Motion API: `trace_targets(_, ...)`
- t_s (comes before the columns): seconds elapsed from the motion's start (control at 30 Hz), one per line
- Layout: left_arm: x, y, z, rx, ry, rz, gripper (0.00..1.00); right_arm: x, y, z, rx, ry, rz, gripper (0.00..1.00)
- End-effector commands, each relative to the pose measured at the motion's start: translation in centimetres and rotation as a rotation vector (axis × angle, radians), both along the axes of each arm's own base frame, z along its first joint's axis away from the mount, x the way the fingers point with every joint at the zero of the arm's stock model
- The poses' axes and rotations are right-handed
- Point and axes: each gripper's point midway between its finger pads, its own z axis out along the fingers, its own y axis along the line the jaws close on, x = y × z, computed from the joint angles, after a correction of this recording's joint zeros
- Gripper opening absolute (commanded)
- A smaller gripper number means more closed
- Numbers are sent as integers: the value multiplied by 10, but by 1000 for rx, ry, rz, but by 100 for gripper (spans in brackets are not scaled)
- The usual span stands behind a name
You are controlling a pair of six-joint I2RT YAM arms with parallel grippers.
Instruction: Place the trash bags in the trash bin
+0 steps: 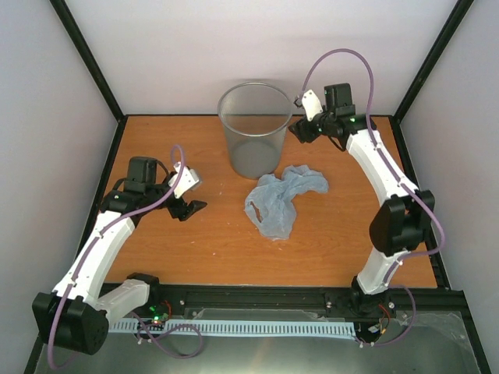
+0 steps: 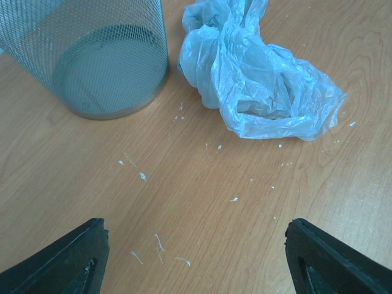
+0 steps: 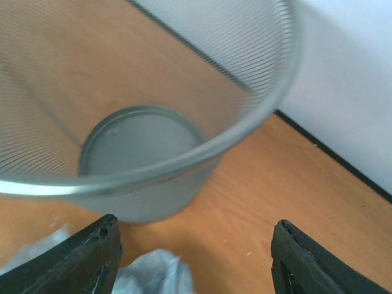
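A grey see-through trash bin (image 1: pixel 253 152) stands upright at the back middle of the wooden table, and nothing shows inside it. One crumpled pale blue trash bag (image 1: pixel 282 199) lies on the table just in front of the bin and to its right. My left gripper (image 1: pixel 191 209) hovers to the left of the bag, open and holding nothing. In the left wrist view the bin (image 2: pixel 104 61) and the bag (image 2: pixel 257 79) lie ahead of its spread fingers (image 2: pixel 67 263). My right gripper (image 1: pixel 299 132) is open beside the bin's right rim. In the right wrist view it looks into the bin (image 3: pixel 159 196), with the bag (image 3: pixel 153 275) below.
Pale walls with black frame posts (image 1: pixel 90 58) close in the table on three sides. A black rail (image 1: pixel 257 300) runs along the near edge between the arm bases. Small white flecks (image 2: pixel 142 176) are scattered on the wood in front of the left gripper.
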Motion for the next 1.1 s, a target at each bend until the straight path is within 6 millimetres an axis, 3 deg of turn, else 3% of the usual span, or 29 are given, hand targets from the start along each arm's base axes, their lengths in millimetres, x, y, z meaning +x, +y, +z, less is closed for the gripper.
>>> trace_targets(0.0, -2, -2, 20, -18, -73, -14, 80, 49, -9, 5, 10, -64, -88, 67)
trace_targets(0.17, 0, 4, 22, -28, -82, 12, 81, 95, -26, -14, -27, -79, -161, 67)
trace_targets(0.27, 4, 7, 25, -39, -85, 29, 81, 114, -16, -22, 1, -76, -146, 68)
trace_targets(0.4, 7, 12, 26, -49, -84, 52, 81, 126, 8, -16, 36, -93, -78, 69)
trace_targets(0.43, 7, 13, 25, -50, -84, 56, 82, 122, 26, -16, 42, -92, -40, 70)
trace_targets(0.6, 10, 15, 22, -55, -80, 68, 82, 110, 72, -25, 60, -65, 47, 71)
trace_targets(0.77, 14, 15, 21, -60, -80, 69, 82, 97, 99, -34, 60, -41, 97, 73)
trace_targets(0.9, 16, 14, 20, -66, -73, 71, 82, 92, 101, -39, 56, -24, 93, 74)
trace_targets(1.07, 16, 11, 16, -81, -54, 60, 82, 84, 80, -40, 10, -9, 37, 77)
